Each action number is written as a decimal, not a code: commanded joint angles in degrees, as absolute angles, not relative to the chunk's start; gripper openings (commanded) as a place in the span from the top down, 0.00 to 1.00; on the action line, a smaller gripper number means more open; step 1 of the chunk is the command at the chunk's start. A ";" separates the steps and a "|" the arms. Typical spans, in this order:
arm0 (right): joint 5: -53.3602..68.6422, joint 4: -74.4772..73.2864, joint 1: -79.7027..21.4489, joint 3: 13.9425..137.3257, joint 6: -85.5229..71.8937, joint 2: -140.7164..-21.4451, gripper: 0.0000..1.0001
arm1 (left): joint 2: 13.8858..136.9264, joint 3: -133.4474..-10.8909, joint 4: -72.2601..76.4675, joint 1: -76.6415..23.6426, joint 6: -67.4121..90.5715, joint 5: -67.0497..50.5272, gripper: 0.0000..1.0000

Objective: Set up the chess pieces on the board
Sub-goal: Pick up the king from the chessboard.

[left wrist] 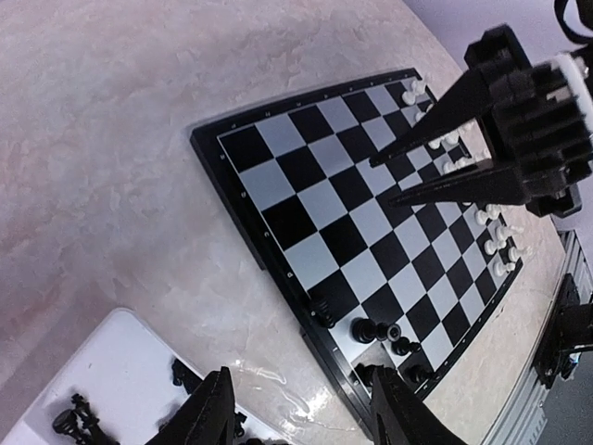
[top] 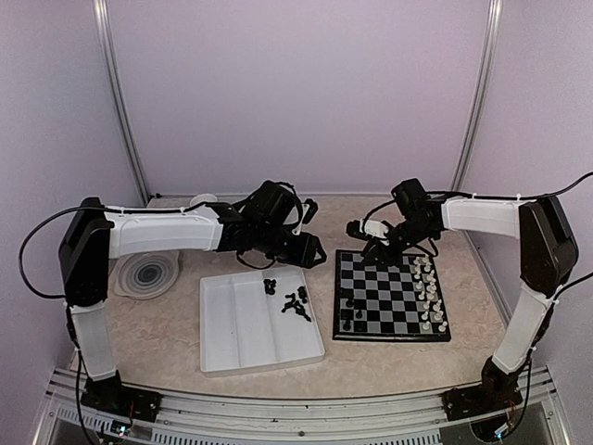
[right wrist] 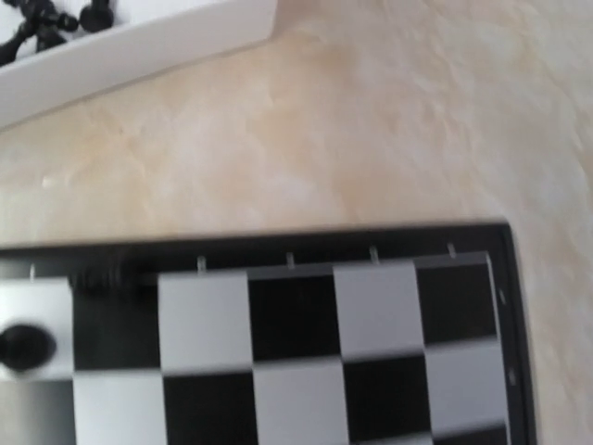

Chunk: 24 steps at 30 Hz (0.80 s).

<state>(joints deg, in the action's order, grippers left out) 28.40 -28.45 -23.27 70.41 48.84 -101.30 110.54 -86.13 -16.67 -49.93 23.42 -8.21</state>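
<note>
The board [top: 390, 298] lies right of centre on the table. Several black chess pieces [top: 348, 315] stand along its near left edge; more black pieces [top: 289, 299] lie loose in the white tray [top: 250, 334]. My left gripper [top: 312, 249] hovers between tray and board, open and empty; in the left wrist view its fingers [left wrist: 211, 413] frame the board's corner, where black pieces [left wrist: 369, 328] stand. My right gripper [top: 372, 247] hangs over the board's far left part; in the left wrist view [left wrist: 381, 182] its tips stand slightly apart with nothing seen between. Its own view shows no fingers, just the board [right wrist: 296, 371], bare table and the tray's corner.
White chess pieces [top: 428, 293] line the board's right side. A round grey ribbed disc [top: 148, 273] lies at the left and a white cup [top: 202, 199] at the back. The tray's corner [right wrist: 139, 56] shows in the right wrist view. Pale walls enclose the table.
</note>
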 commanded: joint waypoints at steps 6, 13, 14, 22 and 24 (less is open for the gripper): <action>30.17 -29.69 -24.62 72.67 45.41 -101.03 0.76 | 116.57 -89.89 -17.93 -54.29 13.85 -4.38 0.49; 28.45 -30.61 -24.63 70.95 44.58 -98.15 0.76 | 122.36 -96.74 -21.33 -53.67 16.48 -5.54 0.52; 28.35 -30.46 -24.61 70.41 44.22 -97.51 0.76 | 123.11 -97.62 -21.91 -53.84 17.13 -5.39 0.52; 26.70 -28.24 -24.61 65.20 41.75 -93.21 0.74 | 130.23 -105.46 -28.66 -55.83 21.64 -3.21 0.49; 26.59 -27.79 -24.64 63.98 41.37 -92.32 0.74 | 131.62 -106.70 -29.76 -56.12 22.63 -2.92 0.51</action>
